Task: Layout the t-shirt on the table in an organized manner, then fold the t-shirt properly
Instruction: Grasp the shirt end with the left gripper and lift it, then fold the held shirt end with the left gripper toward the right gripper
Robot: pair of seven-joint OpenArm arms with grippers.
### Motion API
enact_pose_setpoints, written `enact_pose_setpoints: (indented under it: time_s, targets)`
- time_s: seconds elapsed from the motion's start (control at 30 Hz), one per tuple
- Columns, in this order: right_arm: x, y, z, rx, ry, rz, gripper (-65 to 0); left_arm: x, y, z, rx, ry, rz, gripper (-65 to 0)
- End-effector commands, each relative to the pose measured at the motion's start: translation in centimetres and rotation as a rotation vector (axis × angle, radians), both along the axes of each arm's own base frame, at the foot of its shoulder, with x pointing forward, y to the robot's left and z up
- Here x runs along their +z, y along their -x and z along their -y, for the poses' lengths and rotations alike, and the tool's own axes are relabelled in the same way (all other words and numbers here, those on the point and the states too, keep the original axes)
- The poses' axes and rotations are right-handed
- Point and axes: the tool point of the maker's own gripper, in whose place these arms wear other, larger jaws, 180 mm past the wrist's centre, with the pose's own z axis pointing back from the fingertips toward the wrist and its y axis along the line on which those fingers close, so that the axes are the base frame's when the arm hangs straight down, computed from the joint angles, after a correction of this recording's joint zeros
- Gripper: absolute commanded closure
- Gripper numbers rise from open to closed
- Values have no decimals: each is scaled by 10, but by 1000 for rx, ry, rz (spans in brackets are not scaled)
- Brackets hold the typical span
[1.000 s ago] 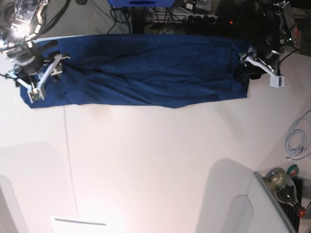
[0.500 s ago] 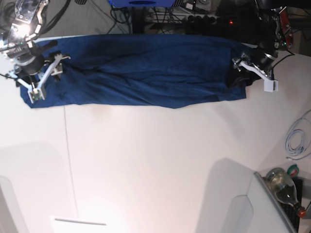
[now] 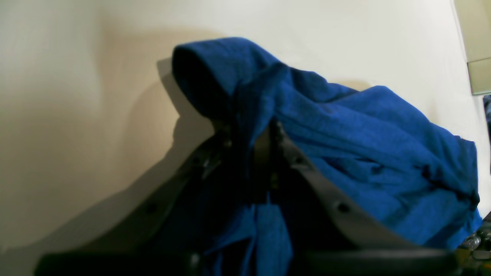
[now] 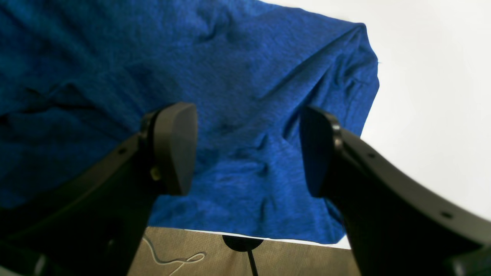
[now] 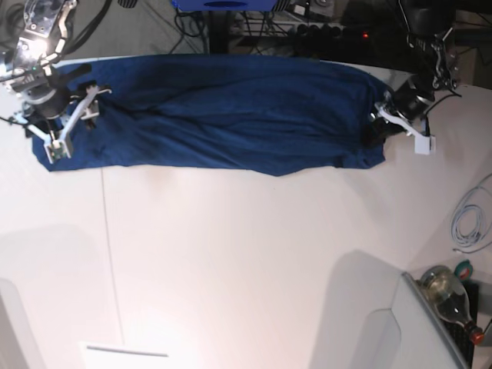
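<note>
The dark blue t-shirt (image 5: pixel 223 108) lies stretched in a long wrinkled band along the far side of the white table (image 5: pixel 254 254). At its right end, my left gripper (image 5: pixel 378 127) has pinched the cloth; the left wrist view shows the gripper (image 3: pixel 249 134) shut on a raised fold of the t-shirt (image 3: pixel 364 153). My right gripper (image 5: pixel 73 119) hovers over the shirt's left end. In the right wrist view this gripper (image 4: pixel 247 149) is open, its dark fingers (image 4: pixel 176 145) wide apart above the t-shirt (image 4: pixel 238 76), holding nothing.
A thin dark seam (image 5: pixel 111 254) runs down the table's left part. A grey cable (image 5: pixel 469 223) and a glass bottle (image 5: pixel 450 296) sit at the right edge. A white panel (image 5: pixel 384 323) stands at the lower right. Cables and gear (image 5: pixel 307 31) crowd beyond the far edge.
My left gripper has closed on the shirt's right end and drawn it slightly inward, bunching that edge. The right arm has not moved.
</note>
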Motion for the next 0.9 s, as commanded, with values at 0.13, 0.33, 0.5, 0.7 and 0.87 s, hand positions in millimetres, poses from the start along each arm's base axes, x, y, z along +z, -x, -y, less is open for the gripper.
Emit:
enact_pose_setpoints:
  time_s: [0.13, 0.33, 0.5, 0.7, 0.87]
  targets:
    - [8, -7, 1, 5, 4, 37, -398, 12, -5, -30, -50, -138, -39, 0]
    - [8, -7, 1, 5, 4, 37, -398, 61, -14, -54, -37, -255, 90, 0]
    - [8, -7, 1, 5, 4, 37, -398, 94, -7, -24, -112, -312, 183, 0]
    - [9, -9, 1, 5, 4, 41, -398, 123, 0, 46, -206, -278, 290, 0]
    - [9, -9, 1, 5, 4, 41, -398, 112, 2, 112, -271, -190, 254, 0]
